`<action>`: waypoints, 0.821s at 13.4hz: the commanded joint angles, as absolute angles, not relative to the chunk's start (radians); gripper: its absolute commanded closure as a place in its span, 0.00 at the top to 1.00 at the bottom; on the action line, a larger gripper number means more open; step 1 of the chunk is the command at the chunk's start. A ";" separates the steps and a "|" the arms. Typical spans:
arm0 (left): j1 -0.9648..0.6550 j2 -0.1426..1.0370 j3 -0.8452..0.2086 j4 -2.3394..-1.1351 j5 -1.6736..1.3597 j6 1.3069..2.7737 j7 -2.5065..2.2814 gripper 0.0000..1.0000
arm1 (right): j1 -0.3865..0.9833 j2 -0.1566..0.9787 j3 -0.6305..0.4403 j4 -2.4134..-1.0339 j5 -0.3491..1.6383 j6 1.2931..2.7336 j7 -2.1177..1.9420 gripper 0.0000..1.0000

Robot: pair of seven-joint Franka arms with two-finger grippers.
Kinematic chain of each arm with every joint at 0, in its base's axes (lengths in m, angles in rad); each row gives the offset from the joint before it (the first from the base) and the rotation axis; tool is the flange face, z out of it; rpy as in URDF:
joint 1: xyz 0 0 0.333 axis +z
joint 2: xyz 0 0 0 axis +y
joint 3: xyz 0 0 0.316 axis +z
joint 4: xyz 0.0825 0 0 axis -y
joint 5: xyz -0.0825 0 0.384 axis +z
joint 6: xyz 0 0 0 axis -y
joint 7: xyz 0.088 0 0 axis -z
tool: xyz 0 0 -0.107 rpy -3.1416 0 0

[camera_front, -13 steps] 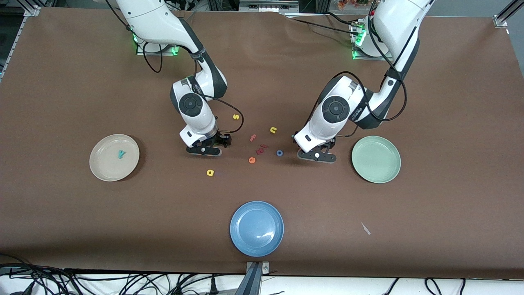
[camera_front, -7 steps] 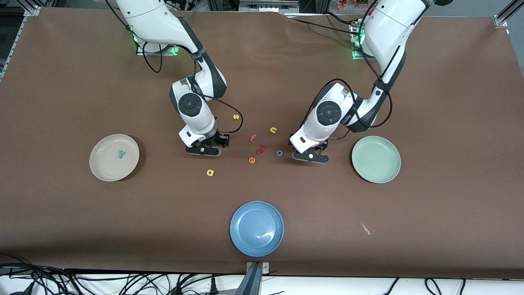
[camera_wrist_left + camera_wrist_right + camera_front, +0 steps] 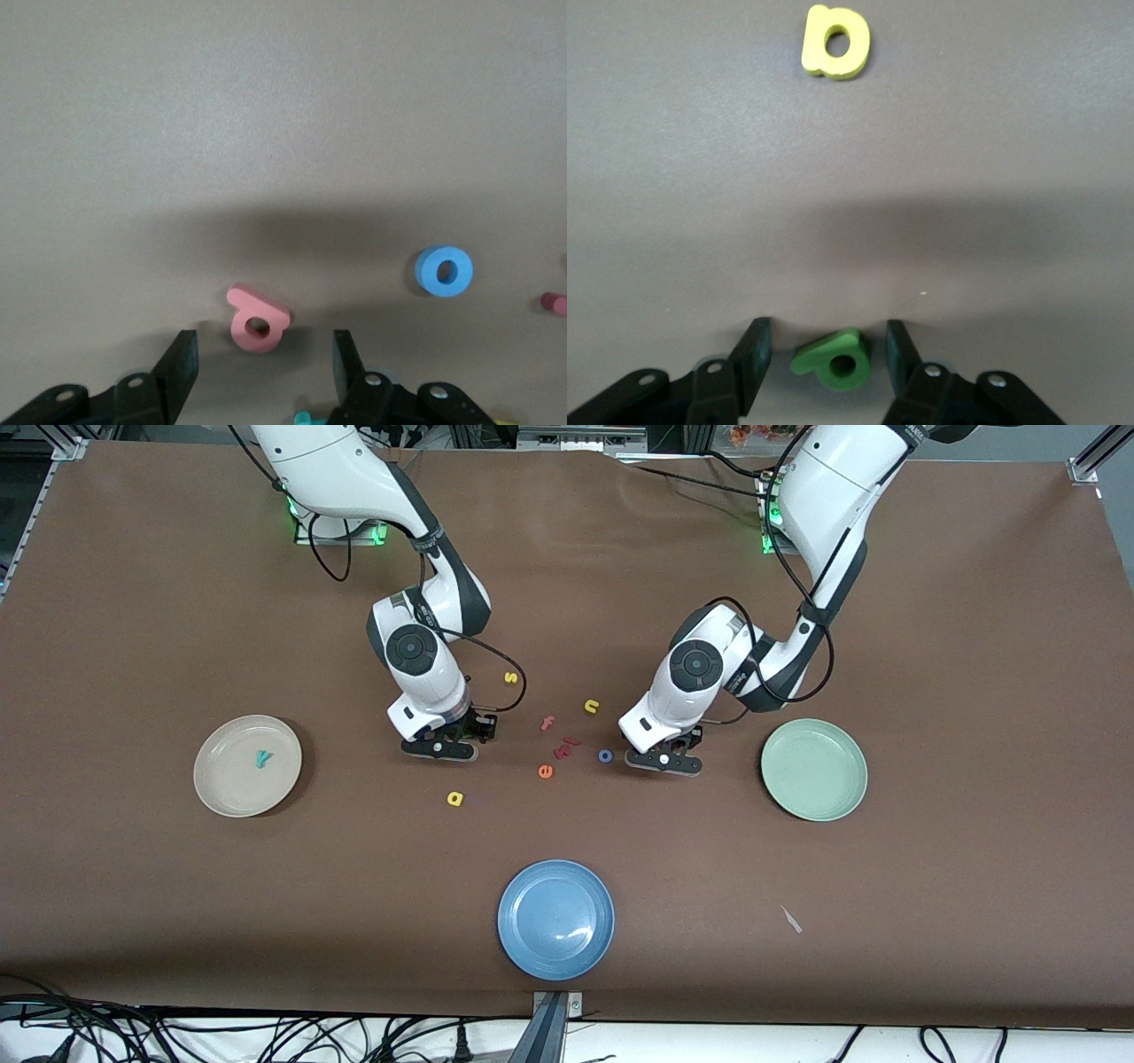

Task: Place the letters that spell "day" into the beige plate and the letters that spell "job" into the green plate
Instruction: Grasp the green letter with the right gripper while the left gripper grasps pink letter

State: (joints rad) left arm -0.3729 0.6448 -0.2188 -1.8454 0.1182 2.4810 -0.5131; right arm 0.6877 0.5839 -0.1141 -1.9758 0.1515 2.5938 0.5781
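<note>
The right gripper [image 3: 824, 350] sits low over the counter [image 3: 133, 602], its fingers [image 3: 755, 352] spread around the green d [image 3: 833, 359] without touching it. The yellow a [image 3: 455, 799] lies nearer the front camera than that gripper. The teal y [image 3: 262, 758] rests in the beige plate [image 3: 221, 797], toward the right arm's end.

The left gripper [image 3: 264, 363] is low beside the green plate [image 3: 833, 802], fingers [image 3: 180, 367] spread with the pink b [image 3: 258, 319] just ahead of their tips. The blue o [image 3: 605, 756] lies beside it on the counter. A teal piece [image 3: 304, 417] pokes out under this gripper, possibly the j.
</note>
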 commanded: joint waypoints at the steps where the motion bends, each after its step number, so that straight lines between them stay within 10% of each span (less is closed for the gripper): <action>1: -0.383 0.672 -0.207 -1.833 0.153 2.517 -0.540 0.59 | 0.692 0.561 -0.103 -2.006 0.164 2.603 0.597 0.57; 7: -0.380 0.673 -0.204 -1.835 0.153 2.517 -0.540 0.19 | 0.692 0.563 -0.103 -2.011 0.163 2.603 0.580 0.44; 11: -0.374 0.649 -0.202 -1.832 0.153 2.497 -0.535 0.15 | 0.692 0.561 -0.103 -2.016 0.163 2.603 0.568 0.37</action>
State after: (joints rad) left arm -0.3731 0.6638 -0.2104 -1.8380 0.1198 2.5097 -0.5183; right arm 0.6878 0.5729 -0.1096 -1.9847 0.1511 2.5932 0.5802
